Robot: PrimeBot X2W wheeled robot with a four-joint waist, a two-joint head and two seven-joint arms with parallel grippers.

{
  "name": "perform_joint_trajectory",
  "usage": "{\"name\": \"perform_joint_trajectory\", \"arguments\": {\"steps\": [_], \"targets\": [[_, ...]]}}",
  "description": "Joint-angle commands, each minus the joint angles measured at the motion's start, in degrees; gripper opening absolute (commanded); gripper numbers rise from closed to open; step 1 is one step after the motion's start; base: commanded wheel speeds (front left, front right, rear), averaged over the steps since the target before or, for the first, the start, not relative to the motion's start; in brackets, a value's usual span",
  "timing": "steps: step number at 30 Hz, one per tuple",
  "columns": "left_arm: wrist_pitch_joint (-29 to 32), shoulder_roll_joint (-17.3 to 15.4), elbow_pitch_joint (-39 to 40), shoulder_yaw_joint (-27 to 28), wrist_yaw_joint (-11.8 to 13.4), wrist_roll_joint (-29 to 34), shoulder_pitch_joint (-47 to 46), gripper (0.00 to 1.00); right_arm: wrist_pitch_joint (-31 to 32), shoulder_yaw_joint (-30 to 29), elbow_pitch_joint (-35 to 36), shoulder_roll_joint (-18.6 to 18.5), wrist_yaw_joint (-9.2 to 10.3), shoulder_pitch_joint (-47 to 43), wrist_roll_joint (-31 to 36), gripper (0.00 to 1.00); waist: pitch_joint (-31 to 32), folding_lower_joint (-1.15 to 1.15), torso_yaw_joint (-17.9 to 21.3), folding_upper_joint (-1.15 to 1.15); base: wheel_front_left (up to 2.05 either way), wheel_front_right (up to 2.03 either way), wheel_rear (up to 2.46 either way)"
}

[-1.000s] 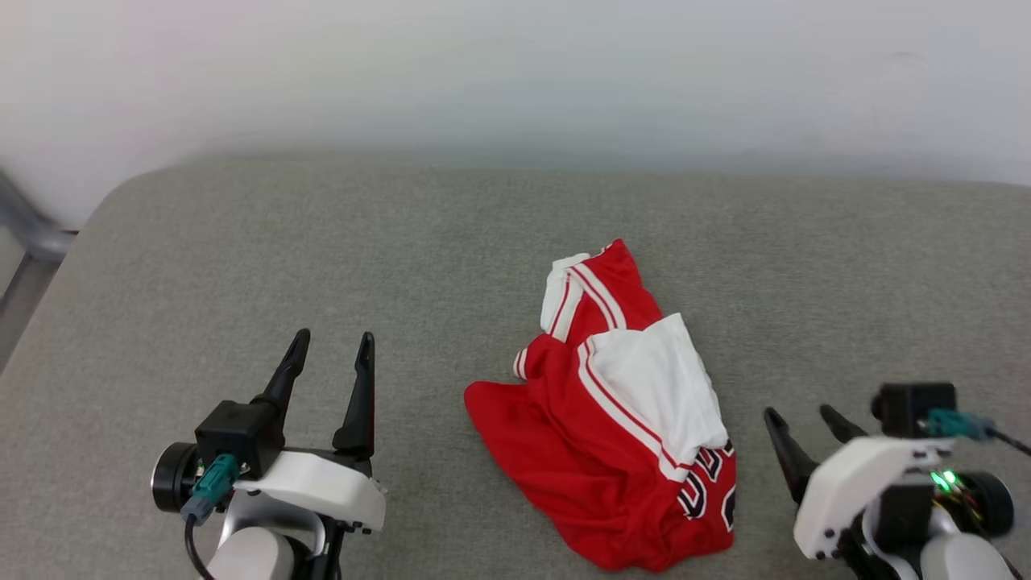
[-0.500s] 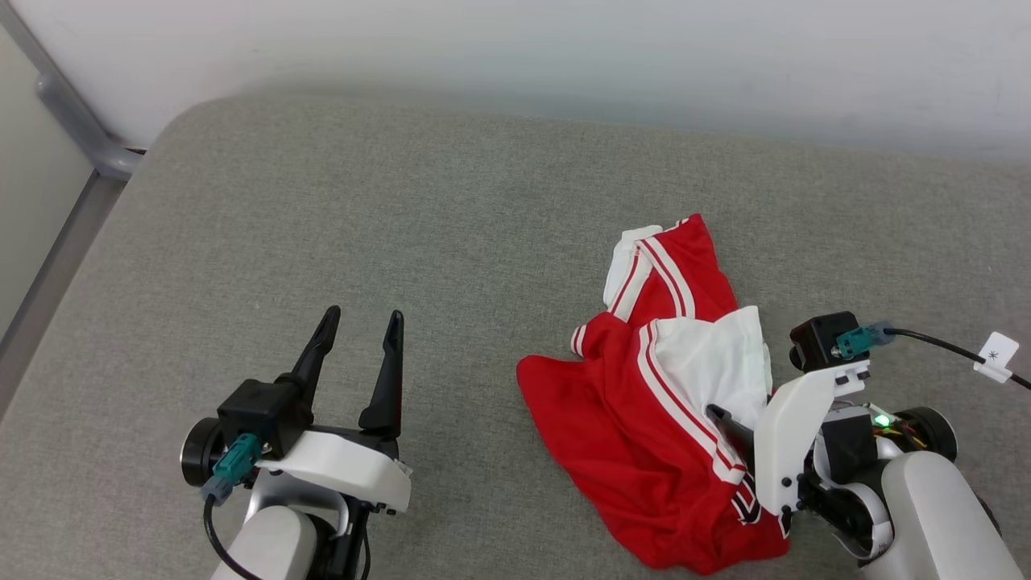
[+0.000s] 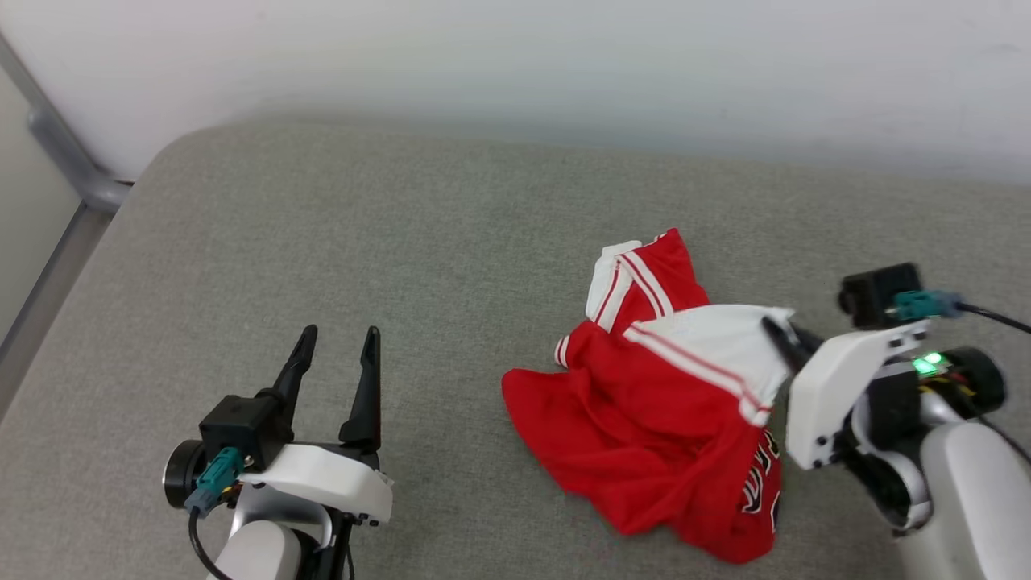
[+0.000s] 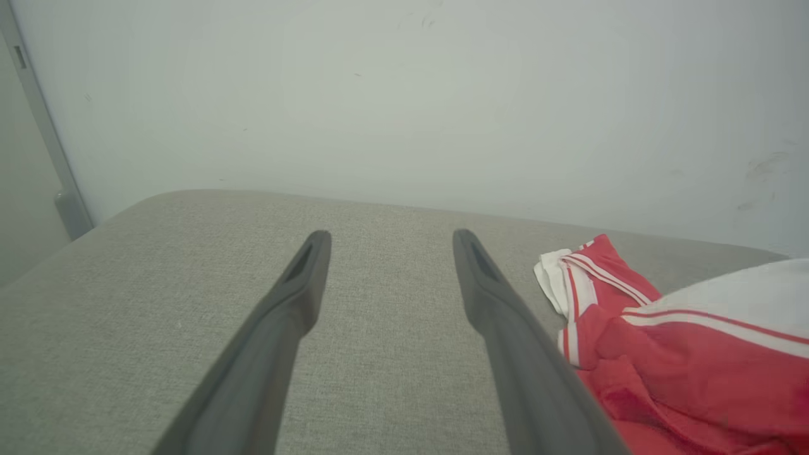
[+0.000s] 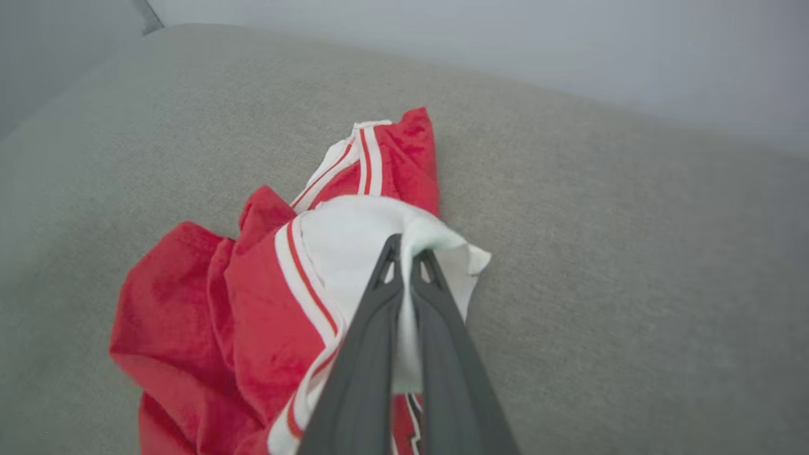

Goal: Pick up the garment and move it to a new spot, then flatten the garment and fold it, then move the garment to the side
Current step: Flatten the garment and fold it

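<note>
The garment point(image 3: 652, 411) is a crumpled red jersey with white sleeves, stripe trim and black numbers, lying right of centre on the grey cushion. My right gripper point(image 3: 775, 332) is shut on its white sleeve, which is pulled up and taut. In the right wrist view the right gripper point(image 5: 407, 253) has white sleeve fabric of the garment point(image 5: 253, 284) pinched between its tips. My left gripper point(image 3: 337, 342) stands open above bare cushion, well left of the jersey. Its two fingers stand apart in the left wrist view, left gripper point(image 4: 385, 243), with the garment point(image 4: 682, 360) at the right edge.
The grey fabric cushion point(image 3: 403, 242) spreads wide, with a rounded far left corner. A pale wall point(image 3: 515, 64) rises behind it. A grey metal bar point(image 3: 56, 153) runs along the left edge.
My right gripper came in from the right onto the jersey, shut on the white sleeve and lifted it. The head camera shifted. My left gripper stayed open.
</note>
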State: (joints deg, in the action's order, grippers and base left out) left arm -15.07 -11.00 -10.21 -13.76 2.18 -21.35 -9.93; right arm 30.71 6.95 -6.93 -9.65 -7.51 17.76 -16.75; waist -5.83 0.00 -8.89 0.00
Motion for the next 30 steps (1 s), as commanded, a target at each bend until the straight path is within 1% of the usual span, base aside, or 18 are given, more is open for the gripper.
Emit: {"name": "perform_joint_trajectory", "arguments": {"steps": [1,6,11,15,16,17,19,20,24,28,29,30], "targets": [[-0.14,-0.33,0.02,0.40,0.14,0.23,0.59,1.00,-1.15,-1.28,0.74,-0.12,0.04,0.09,1.15,0.00,0.95,0.00,0.94,0.00,0.00,0.00,0.00],[-0.14,-0.45,-0.03,1.15,0.31,0.33,1.79,1.00,-3.87,-9.76,3.87,1.24,0.04,-4.89,6.78,0.00,2.53,0.00,2.77,0.00,0.00,0.00,0.00],[-0.12,-0.41,-0.63,1.15,0.03,-0.20,2.93,1.00,-4.61,-18.62,6.82,4.42,0.04,-13.50,10.11,0.00,3.73,0.00,4.12,0.00,0.00,0.00,0.00],[0.28,-0.42,-1.24,0.92,0.06,-0.65,3.66,1.00,-5.39,-23.26,5.33,6.10,0.04,-20.62,10.86,0.00,4.37,0.00,4.68,0.00,0.00,0.00,0.00],[0.64,-0.41,-1.86,0.75,-0.04,-1.01,4.00,1.00,-6.65,-25.48,2.24,6.68,0.04,-24.63,10.07,0.00,4.76,0.00,4.76,0.00,0.00,0.00,0.00],[0.73,-0.45,-2.01,0.70,0.00,-1.12,4.08,1.00,-7.36,-25.89,1.18,6.75,0.04,-25.38,9.54,0.00,4.84,0.00,4.77,0.00,0.00,0.00,0.00],[0.89,-0.47,-2.38,0.70,0.08,-1.42,4.39,1.00,-8.81,-25.51,-1.50,6.81,0.04,-26.36,7.76,0.35,5.03,0.00,4.85,0.00,0.00,0.00,0.00],[0.95,-0.44,-2.51,0.62,0.16,-1.43,4.56,1.00,-10.00,-25.12,-2.41,6.79,0.03,-26.40,6.38,1.00,5.14,0.00,4.88,0.00,0.00,0.00,0.00],[1.19,-0.50,-2.95,0.41,0.25,-1.73,4.90,1.00,-17.00,-24.44,-4.24,6.74,0.04,-24.93,5.20,1.00,5.65,0.00,4.80,0.00,0.00,0.00,0.00],[1.23,-0.57,-3.32,0.38,0.51,-1.96,5.51,1.00,-26.15,-24.45,-2.92,6.77,0.04,-23.58,5.71,1.00,6.24,0.00,4.64,0.00,0.00,0.00,0.00],[1.35,-0.58,-3.35,0.37,0.83,-2.27,6.03,1.00,-31.09,-23.62,-1.41,6.77,0.04,-22.84,6.99,1.00,6.65,0.00,4.58,0.00,0.00,0.00,0.00],[1.41,-0.64,-3.34,0.39,0.95,-2.31,6.11,1.00,-32.42,-23.17,-0.78,6.77,0.04,-22.59,7.38,1.00,6.77,0.00,4.56,0.00,0.00,0.00,0.00]]}}
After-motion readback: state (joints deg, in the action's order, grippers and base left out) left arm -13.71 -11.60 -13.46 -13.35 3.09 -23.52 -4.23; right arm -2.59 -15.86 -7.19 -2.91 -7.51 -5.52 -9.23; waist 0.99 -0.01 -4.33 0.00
